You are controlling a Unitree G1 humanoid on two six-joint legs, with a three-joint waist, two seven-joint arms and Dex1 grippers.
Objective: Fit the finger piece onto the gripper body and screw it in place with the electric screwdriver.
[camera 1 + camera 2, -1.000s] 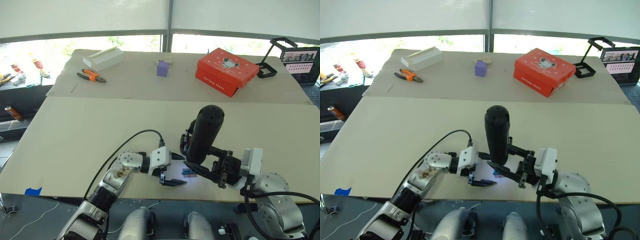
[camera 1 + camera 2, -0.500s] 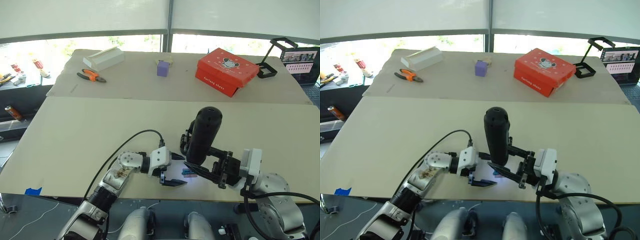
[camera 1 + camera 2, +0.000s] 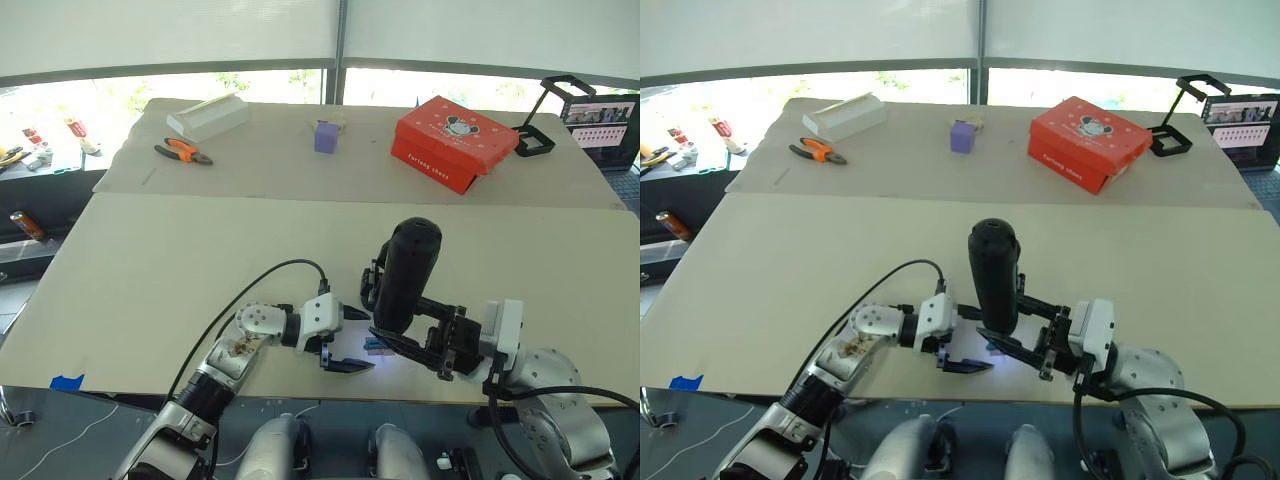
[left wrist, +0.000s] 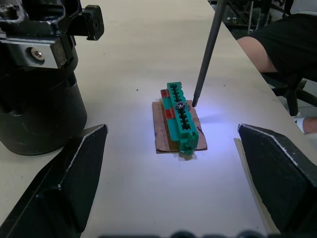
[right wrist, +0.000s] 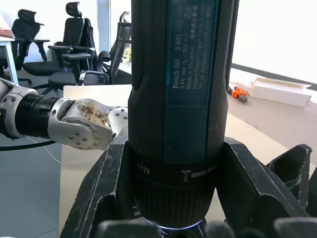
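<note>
Two grippers meet at the near edge of the surface

Two arms close in low in the head views, just right of centre. The right gripper (image 3: 425, 345) has its fingers clamped on the electric screwdriver (image 3: 405, 275), which stands almost upright, its rounded butt uppermost, tilted slightly. The right wrist view shows the black fingers (image 5: 106, 186) pressed against both sides of the tool's collar, with a blue-white glow beneath it.

The left gripper (image 3: 347, 340) sits just left of the screwdriver, its fingers (image 4: 74, 171) spread wide apart and holding nothing. Between them in the left wrist view lies a small green block (image 4: 181, 119) with a row of notches, resting on a brown card patch on the surface (image 4: 133, 59). A screw head sits on top of the block, and the thin metal bit (image 4: 205, 54) comes down at a slant with its tip just beside that screw, at the block's edge; whether it touches I cannot tell. The glow lights the surface around the tip.

The gripper body (image 4: 37, 74) fills the upper left of the left wrist view, a chunky black block on a rounded base, standing near the green block but apart from it.

Along the top of the head views lie orange-handled pliers (image 3: 182, 152), a white box (image 3: 207, 116), a small purple block (image 3: 326, 136) and a red box (image 3: 452, 142).
</note>
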